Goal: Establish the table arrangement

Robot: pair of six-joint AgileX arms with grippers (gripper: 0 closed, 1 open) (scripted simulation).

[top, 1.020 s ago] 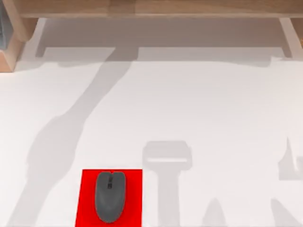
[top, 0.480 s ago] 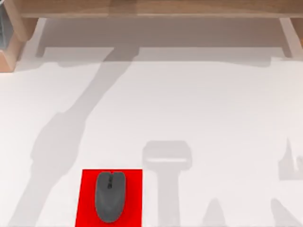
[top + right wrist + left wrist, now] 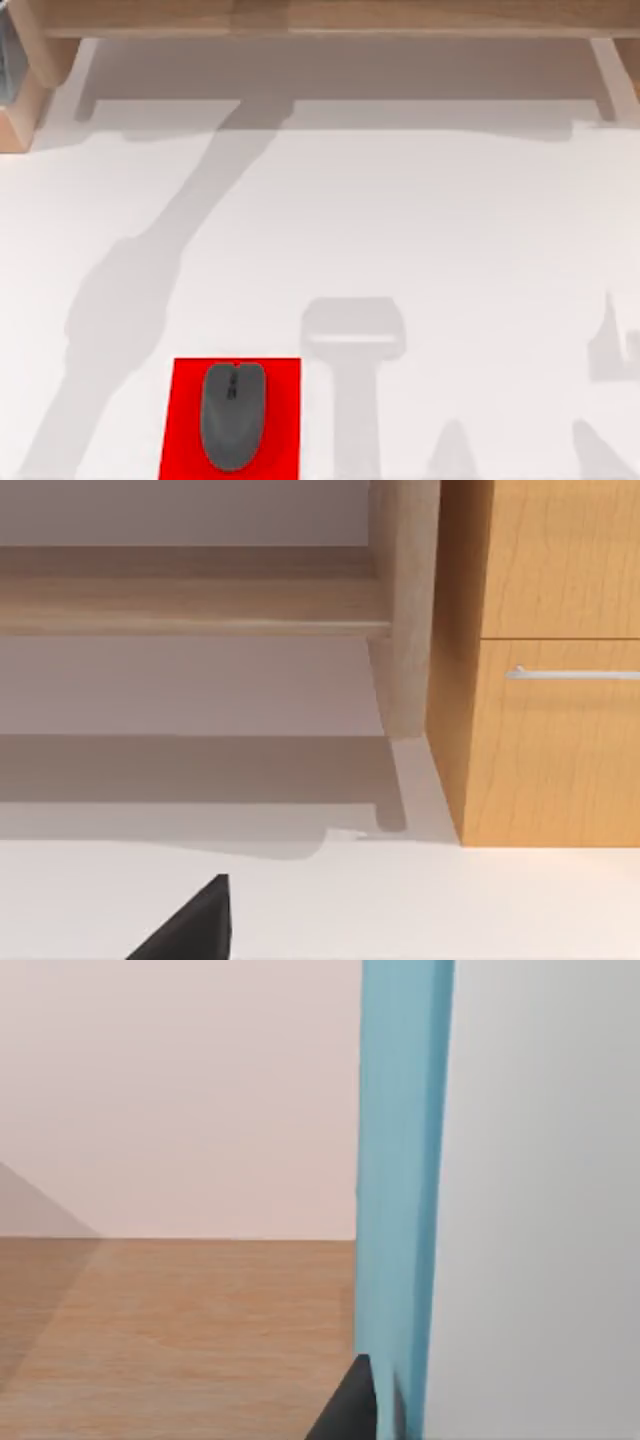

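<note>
Across the whole top view lies the counter (image 3: pixel 430 220), white, smooth and flat.

Near edge, toward the left corner: one red mat (image 3: pixel 185 420), rectangular, flat on the counter, cut off by the near edge of the picture. On it: one dark grey mouse (image 3: pixel 233 415), lying well inside the mat's borders.

Far edge: one light wooden frame (image 3: pixel 330 18), running the full width, with uprights coming down at the far left and far right corners.

Right wrist view: a wooden cabinet (image 3: pixel 560 730) with a metal handle (image 3: pixel 575 672), standing on the counter beside a frame upright.

Left wrist view: a blue upright panel (image 3: pixel 400 1180) on a wooden surface (image 3: pixel 180 1330).

End effectors, left and right: opening cannot be told.
</note>
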